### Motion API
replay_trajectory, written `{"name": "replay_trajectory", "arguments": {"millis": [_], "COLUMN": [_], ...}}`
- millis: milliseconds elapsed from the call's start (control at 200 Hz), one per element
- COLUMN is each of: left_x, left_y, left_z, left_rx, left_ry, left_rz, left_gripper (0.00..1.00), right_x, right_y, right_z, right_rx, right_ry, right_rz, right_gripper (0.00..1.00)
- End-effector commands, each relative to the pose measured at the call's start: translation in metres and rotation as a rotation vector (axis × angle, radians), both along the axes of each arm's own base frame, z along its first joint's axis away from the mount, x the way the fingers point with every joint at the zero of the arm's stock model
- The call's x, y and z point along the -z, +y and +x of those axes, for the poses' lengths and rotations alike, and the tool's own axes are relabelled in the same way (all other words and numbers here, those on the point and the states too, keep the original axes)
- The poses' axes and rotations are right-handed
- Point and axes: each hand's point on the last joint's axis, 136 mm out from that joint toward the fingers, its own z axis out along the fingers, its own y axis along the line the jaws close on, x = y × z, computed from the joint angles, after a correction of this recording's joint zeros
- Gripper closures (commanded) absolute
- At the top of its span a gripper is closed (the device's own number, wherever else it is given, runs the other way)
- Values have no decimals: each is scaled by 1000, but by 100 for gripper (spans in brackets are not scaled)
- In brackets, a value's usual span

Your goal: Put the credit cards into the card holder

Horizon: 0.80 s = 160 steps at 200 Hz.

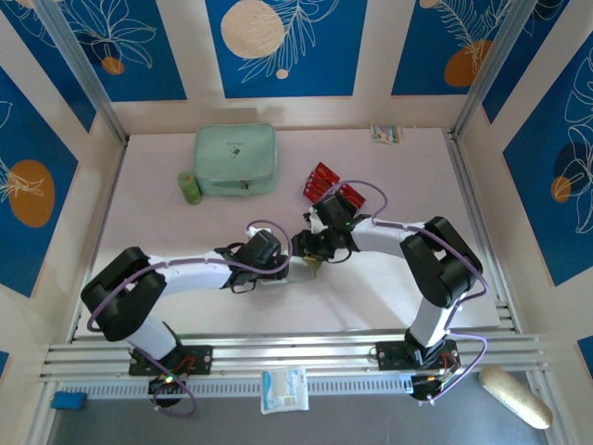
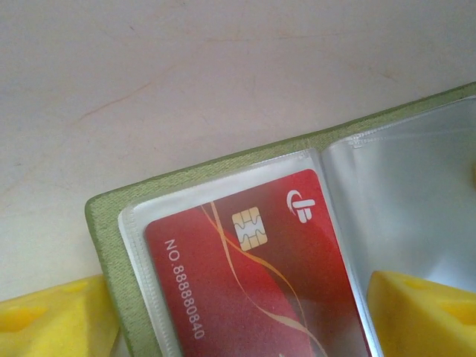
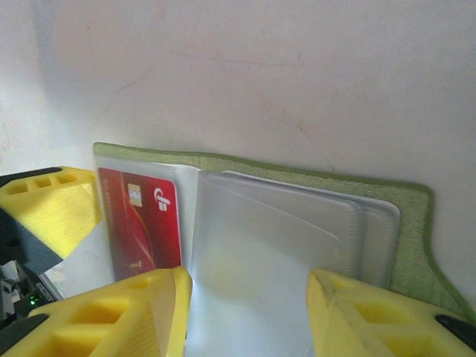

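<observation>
Left claw hangs released over the open olive-green fabric card holder. Its two yellow foam fingertips are set wide apart, one just off the holder's outer edge, the other above the pale silvery inside. Between them, a glossy red credit card with a gold chip and pale numbers sits tucked in a clear pocket on that side of the holder.

Right claw faces it from the opposite side, also released. Its yellow fingertips are parted, with a translucent plastic pocket leaf rising into the gap; whether the pads touch that leaf I cannot tell.

From above, both claws crowd together over the holder, which lies flat around the middle of the pale table. Just beyond the right claw lies a small cluster of loose flat rectangular cards, red and black. Farther back and to the left rests a large mint-green zip case, with a small green cylinder just beside its left edge. At the far edge, a small printed packet lies near the wall.
</observation>
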Motion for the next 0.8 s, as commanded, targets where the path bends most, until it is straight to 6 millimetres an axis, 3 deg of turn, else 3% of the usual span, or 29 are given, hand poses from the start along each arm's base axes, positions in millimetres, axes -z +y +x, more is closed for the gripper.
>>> {"name": "replay_trajectory", "arguments": {"millis": [0, 335, 525, 795], "left_x": [11, 12, 11, 2], "left_y": [4, 5, 5, 4], "left_z": [-9, -9, -9, -7], "left_rx": [23, 22, 22, 19], "left_ry": [27, 26, 25, 8], "left_rz": [24, 23, 21, 6], "left_gripper": [15, 16, 16, 16], "right_x": [-14, -8, -5, -16], "right_y": [-7, -10, 2, 20], "right_z": [-2, -8, -9, -12], "right_rx": [13, 26, 8, -29], "right_ry": [-7, 27, 55, 64], "right_rz": [21, 32, 62, 105], "right_gripper": [49, 44, 44, 44]}}
